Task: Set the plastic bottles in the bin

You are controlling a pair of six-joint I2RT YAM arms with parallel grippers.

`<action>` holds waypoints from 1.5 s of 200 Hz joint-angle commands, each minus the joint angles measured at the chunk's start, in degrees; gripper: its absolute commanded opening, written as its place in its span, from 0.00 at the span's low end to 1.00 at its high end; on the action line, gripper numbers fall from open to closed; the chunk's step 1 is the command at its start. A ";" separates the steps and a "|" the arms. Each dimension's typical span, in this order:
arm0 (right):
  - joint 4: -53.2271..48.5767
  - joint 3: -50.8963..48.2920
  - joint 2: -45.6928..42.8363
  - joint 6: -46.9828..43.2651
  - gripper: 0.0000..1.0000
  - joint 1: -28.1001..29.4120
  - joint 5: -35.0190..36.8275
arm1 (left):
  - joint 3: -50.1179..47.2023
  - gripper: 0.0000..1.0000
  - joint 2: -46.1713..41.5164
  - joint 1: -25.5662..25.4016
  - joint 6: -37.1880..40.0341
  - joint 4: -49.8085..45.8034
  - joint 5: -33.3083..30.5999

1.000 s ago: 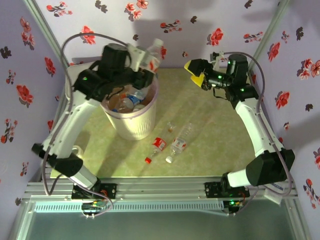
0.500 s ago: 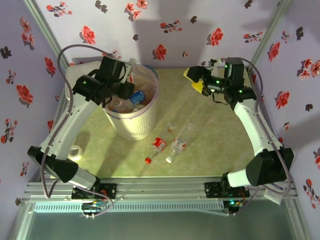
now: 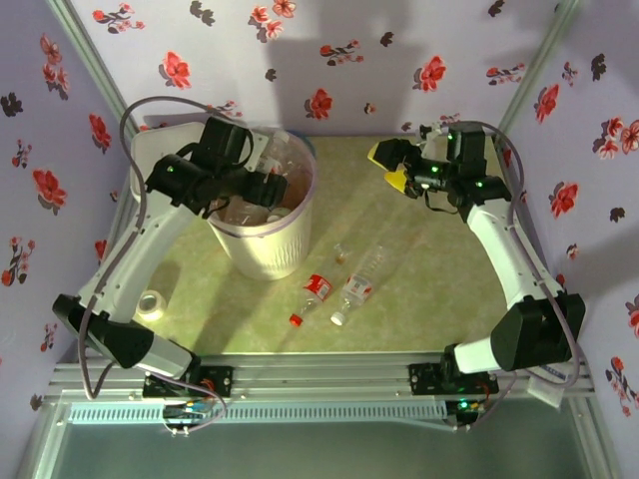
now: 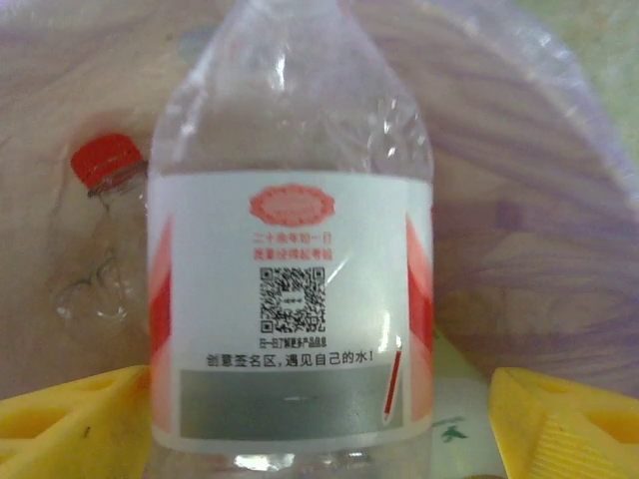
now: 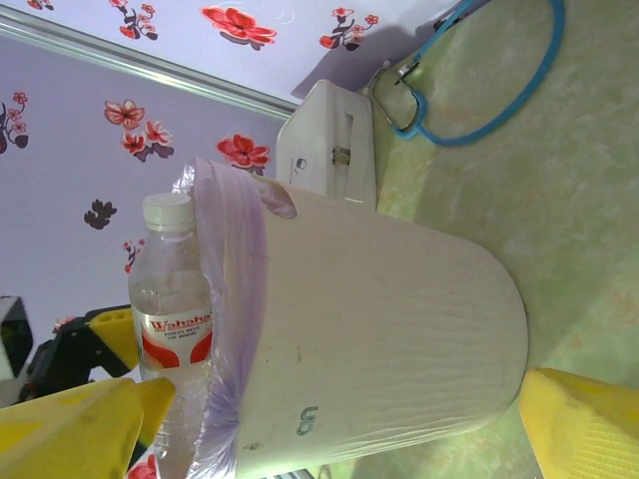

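Moved: left gripper down over bin mouth.
Left jaws: parted, slack around red-label bottle.
Right gripper: wide, empty.

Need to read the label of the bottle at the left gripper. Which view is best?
Left wrist: the bottle is close up, label and QR code sharp. Right wrist shows it white-capped at the rim of the bin; top external, a faint blur.

Tape roll on green counter, near left edge. White latched box at the back, blue cable loop lying just beside it. Floral wallpaper on all walls.
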 commanded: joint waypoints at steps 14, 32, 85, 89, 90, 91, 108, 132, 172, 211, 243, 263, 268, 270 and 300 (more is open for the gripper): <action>1.45 -0.71 -0.29 -0.13 0.97 -0.30 -1.00 | 1.80 0.79 0.53 -0.57 0.28 0.08 2.33; 1.34 -0.71 -0.18 -0.13 0.97 -0.38 -1.09 | 1.54 0.74 1.20 -1.83 0.69 0.17 2.42; 1.23 -0.88 0.27 -0.13 0.97 -0.41 -0.92 | 1.64 0.61 2.13 -4.30 0.51 0.28 2.43; 1.17 -0.94 0.27 -0.13 0.97 -0.45 -0.92 | 1.63 0.60 2.22 -4.45 0.28 0.19 2.42; 1.23 -0.96 0.27 -0.13 0.97 -0.46 -0.92 | 1.58 0.60 2.21 -4.48 0.27 0.18 2.42; 1.22 -0.96 0.35 -0.13 0.97 -0.46 -0.92 | 1.60 0.60 2.20 -4.49 0.26 0.17 2.42; 1.16 -0.97 0.50 -0.13 0.97 -0.43 -0.79 | 0.70 0.53 2.53 -4.95 -0.44 0.12 2.22; 0.55 -1.08 0.50 -0.54 0.97 -0.38 -0.33 | -2.76 0.41 2.62 -5.68 -2.47 1.40 0.06; -3.04 -0.71 0.28 -2.84 0.97 -0.41 1.19 | -7.21 0.42 3.24 -7.27 -4.72 4.63 0.09; -6.37 -1.32 -0.43 -5.04 0.97 -0.39 2.77 | -9.18 0.42 4.30 -7.49 -8.55 13.04 4.15; -7.93 -2.02 -0.73 -4.25 0.97 -1.95 2.02 | -11.75 0.44 5.92 -10.50 -15.60 23.05 1.36; -8.12 -2.56 -0.63 -2.20 0.96 -3.91 1.66 | -10.58 0.46 8.01 -13.19 -16.80 25.46 -3.43; -8.61 -2.55 -0.76 -2.22 0.96 -4.13 2.22 | -9.88 0.47 8.67 -13.59 -16.63 25.34 -4.72; -8.92 -2.51 -0.85 -2.34 0.96 -4.20 2.46 | -9.54 0.48 8.85 -13.70 -16.62 25.27 -5.08; -16.92 -1.85 -3.20 -6.32 0.96 -4.25 7.51 | -6.04 0.61 10.14 -13.87 -14.87 23.87 -7.60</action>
